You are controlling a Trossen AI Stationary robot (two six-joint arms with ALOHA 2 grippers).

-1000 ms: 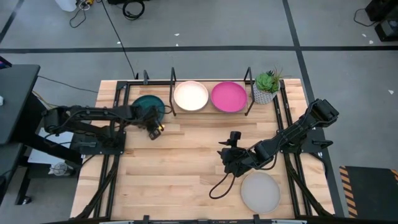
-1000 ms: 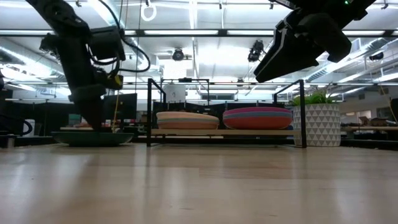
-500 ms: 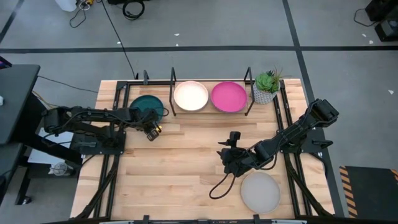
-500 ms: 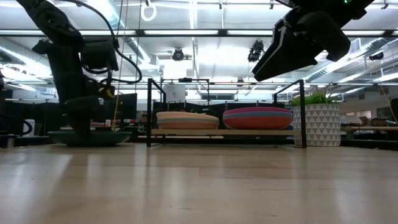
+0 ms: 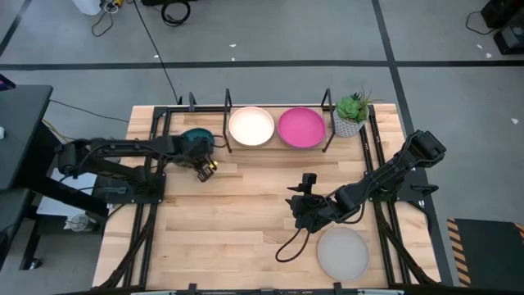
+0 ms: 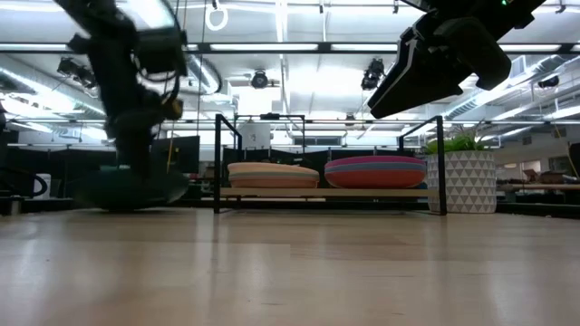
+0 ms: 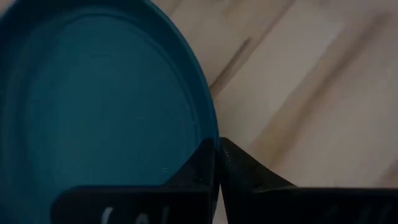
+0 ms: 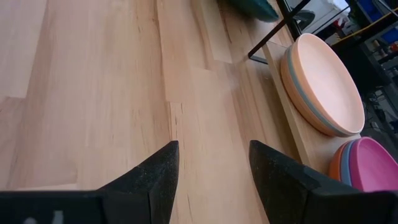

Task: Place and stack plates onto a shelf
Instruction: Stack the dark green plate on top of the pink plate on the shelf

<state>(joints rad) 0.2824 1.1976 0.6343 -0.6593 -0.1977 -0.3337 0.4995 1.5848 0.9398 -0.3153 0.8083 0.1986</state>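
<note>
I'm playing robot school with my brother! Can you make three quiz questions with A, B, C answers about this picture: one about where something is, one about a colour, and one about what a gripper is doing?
1. Where is the grey plate?
A. On the shelf
B. On the table near the front edge, by the right arm
C. Under the plant

2. What colour is the top plate of the shelf stack nearest the plant?
A. Magenta
B. Grey
C. Dark teal

3. What is the left gripper doing?
A. Hanging open above the plant
B. Resting on the grey plate
C. Shut on the rim of the dark teal plate

Answers:
1 B: the high view shows it alone on the wood.
2 A: the magenta plate sits beside the plant.
3 C: the left wrist view shows the fingers pinching the rim.
</note>
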